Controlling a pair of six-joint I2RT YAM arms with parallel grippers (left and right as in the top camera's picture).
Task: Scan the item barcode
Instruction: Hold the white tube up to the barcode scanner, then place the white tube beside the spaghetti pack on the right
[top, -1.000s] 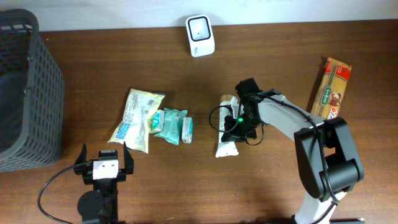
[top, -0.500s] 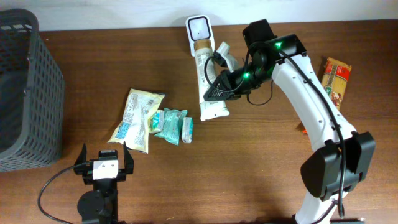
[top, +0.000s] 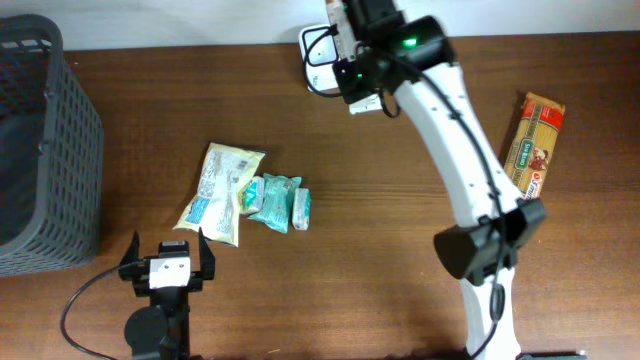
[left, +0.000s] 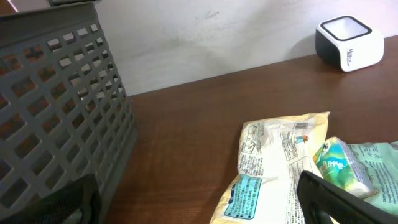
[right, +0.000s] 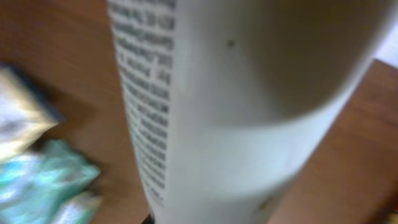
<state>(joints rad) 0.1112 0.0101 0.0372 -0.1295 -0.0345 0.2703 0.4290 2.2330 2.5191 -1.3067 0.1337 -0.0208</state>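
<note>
**Wooden table, white wall: tube held at the scanner**

On the brown wooden table (top: 400, 250), against the white wall, we see the right gripper (top: 355, 75) reached out to the far edge, pinched tight on a white tube (right: 236, 93). The tube sticks up beside this gripper, over the scanner (left: 348, 42). We judge it is held there so the scanner can read its barcode. We cannot find a barcode in the blurred print. The left gripper (top: 168, 255) rests spread wide and empty, with snack packets (top: 222, 190) just ahead of it and a basket (top: 40, 140) off to its left
</note>
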